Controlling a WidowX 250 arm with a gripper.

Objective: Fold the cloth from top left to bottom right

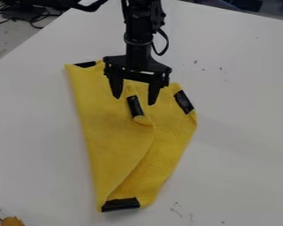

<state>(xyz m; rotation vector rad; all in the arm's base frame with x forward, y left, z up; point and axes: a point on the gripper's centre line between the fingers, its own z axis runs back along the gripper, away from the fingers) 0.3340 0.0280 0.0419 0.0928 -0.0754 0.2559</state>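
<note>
The gripper (134,101) hangs over the upper part of the yellow cloth (105,128), its two fingers spread apart with nothing held between them. Below and between the fingertips lies a black-taped corner (135,106) of a folded-over flap, its tip slightly curled. The flap covers the cloth's left side, and its edge curves down to the bottom. More black tape marks the cloth at the upper left, the right corner (183,102) and the bottom corner (120,204). Whether the fingertips touch the cloth, I cannot tell.
The white table (238,145) surrounds the cloth and bears small dark marks. An orange-brown object (13,221) shows at the bottom left corner beside something black. Dark cables (25,15) lie beyond the table's edge at the upper left.
</note>
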